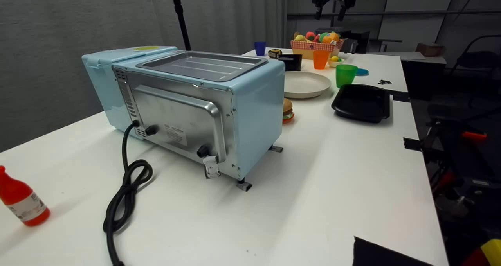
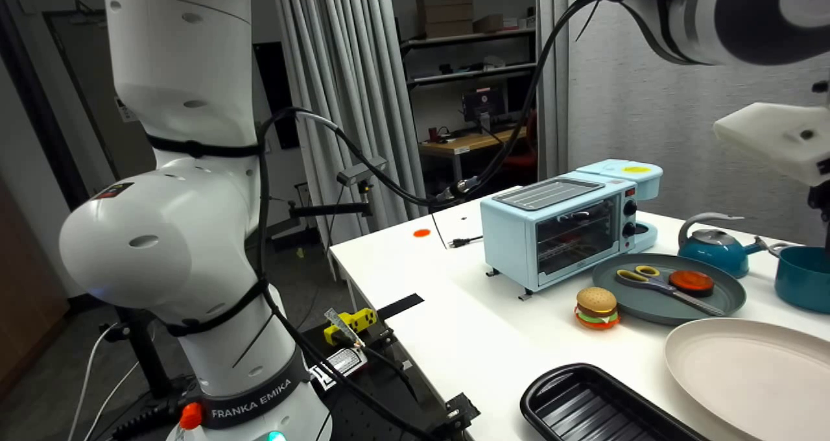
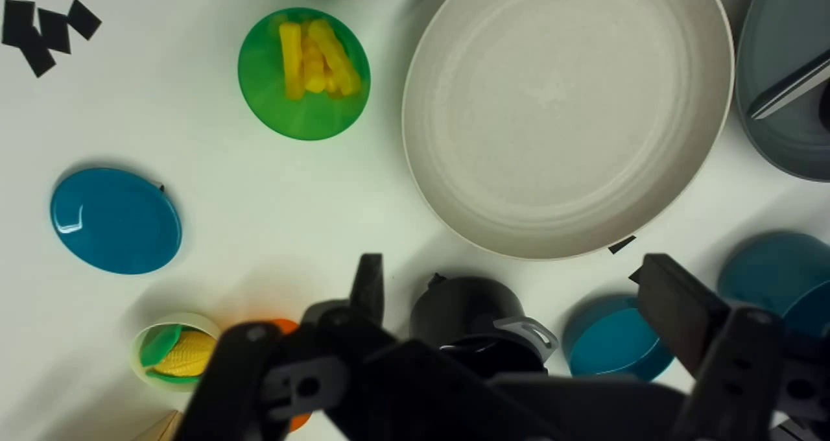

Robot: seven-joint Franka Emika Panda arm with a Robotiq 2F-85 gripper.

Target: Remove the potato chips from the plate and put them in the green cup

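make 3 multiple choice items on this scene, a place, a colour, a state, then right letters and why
1. Of the cream plate and green cup, where are the potato chips?
A) on the plate
B) in the cup
C) between the two

2. What colour is the toaster oven?
A) red
B) pink
C) light blue

3. How do the fingers stand?
A) open
B) shut on a chip
C) shut on nothing

1 B: the wrist view shows them inside the green rim.
2 C: its side looks light blue in both exterior views.
3 A: the wrist view shows them apart.
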